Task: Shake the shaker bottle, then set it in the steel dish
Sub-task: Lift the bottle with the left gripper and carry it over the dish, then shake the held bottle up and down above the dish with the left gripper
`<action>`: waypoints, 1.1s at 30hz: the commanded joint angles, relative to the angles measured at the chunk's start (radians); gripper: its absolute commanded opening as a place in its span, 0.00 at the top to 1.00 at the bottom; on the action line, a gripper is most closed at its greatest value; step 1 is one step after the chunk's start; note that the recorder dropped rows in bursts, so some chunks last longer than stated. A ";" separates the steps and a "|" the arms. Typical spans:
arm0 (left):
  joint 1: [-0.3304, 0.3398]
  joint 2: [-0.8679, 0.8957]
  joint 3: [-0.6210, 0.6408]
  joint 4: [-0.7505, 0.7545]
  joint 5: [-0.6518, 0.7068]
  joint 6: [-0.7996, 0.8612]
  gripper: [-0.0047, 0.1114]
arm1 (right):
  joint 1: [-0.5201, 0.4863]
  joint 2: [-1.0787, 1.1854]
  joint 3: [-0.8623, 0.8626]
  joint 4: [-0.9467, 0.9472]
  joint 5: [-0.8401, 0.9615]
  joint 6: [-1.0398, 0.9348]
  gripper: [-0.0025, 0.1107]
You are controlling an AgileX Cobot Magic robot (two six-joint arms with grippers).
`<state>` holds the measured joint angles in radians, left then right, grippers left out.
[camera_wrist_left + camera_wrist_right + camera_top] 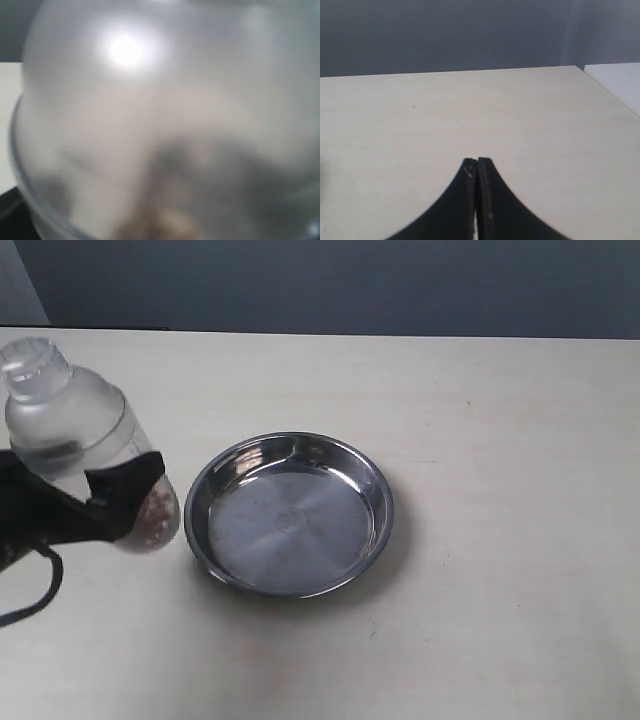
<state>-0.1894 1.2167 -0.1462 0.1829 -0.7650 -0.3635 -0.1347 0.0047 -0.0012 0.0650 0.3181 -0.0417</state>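
"Where was the bottle when you looked?"

"At the far left of the exterior view. My left gripper (118,495) was clamped on the shaker bottle (75,425) around its lower half, one black finger lying across the front. The bottle leaned, its cap up and to the left and its base down to the right, with brownish bits gathered at that low end. In the left wrist view its frosted wall (160,100) filled nearly everything, blurred."

"And the dish?"

"The steel dish (215,490) sat on the surface (500,440) just right of the bottle's base. The bottle was outside its rim. Its base was held up off the surface."

"Your other arm?"

"The right gripper (477,170) had its jaws pressed together, gripping nothing, over bare surface."
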 commanded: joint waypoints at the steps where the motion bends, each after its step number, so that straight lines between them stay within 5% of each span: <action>1: -0.013 -0.093 -0.178 0.290 0.147 -0.290 0.96 | -0.003 -0.005 0.001 0.001 -0.014 -0.002 0.99; 4: -0.066 -0.089 -0.300 0.613 0.138 -0.587 0.96 | -0.003 -0.005 0.001 0.001 -0.014 -0.002 0.99; 7: -0.126 -0.087 -0.396 0.778 0.165 -0.724 0.96 | -0.003 -0.005 0.001 0.001 -0.014 -0.002 0.99; 11: -0.164 -0.087 -0.453 0.772 0.322 -0.728 0.96 | -0.003 -0.005 0.001 0.001 -0.014 -0.002 0.99; 19: -0.231 -0.065 -0.452 0.780 0.306 -0.732 0.96 | -0.003 -0.005 0.001 0.001 -0.014 -0.002 0.99; 21: -0.244 -0.035 -0.460 0.775 0.530 -0.627 0.96 | -0.003 -0.005 0.001 0.001 -0.014 -0.002 0.99; 22: -0.186 -0.006 -0.482 0.587 0.756 -0.548 0.96 | -0.003 -0.005 0.001 0.001 -0.014 -0.002 0.99; 24: -0.143 0.027 -0.478 0.520 0.622 -0.544 0.96 | -0.003 -0.005 0.001 0.001 -0.014 -0.002 0.99; 26: -0.215 0.054 -0.485 0.663 0.364 -0.588 0.96 | -0.003 -0.005 0.001 0.001 -0.014 -0.002 0.99; 27: -0.273 0.064 -0.508 0.769 0.342 -0.616 0.96 | -0.003 -0.005 0.001 0.001 -0.014 -0.002 0.99; 29: -0.358 0.081 -0.560 0.782 0.638 -0.615 0.96 | -0.003 -0.005 0.001 0.001 -0.014 -0.002 0.99; 31: -0.327 0.131 -0.600 0.643 0.847 -0.613 0.96 | -0.003 -0.005 0.001 0.001 -0.014 -0.002 0.99; 32: -0.296 0.162 -0.596 0.513 0.721 -0.630 0.96 | -0.003 -0.005 0.001 0.001 -0.014 -0.002 0.99; 33: -0.355 0.162 -0.580 0.579 0.573 -0.615 0.96 | -0.003 -0.005 0.001 0.001 -0.014 -0.002 0.99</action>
<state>-0.5041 1.3535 -0.7341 0.8018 -0.0788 -0.9772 -0.1347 0.0047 -0.0012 0.0650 0.3181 -0.0417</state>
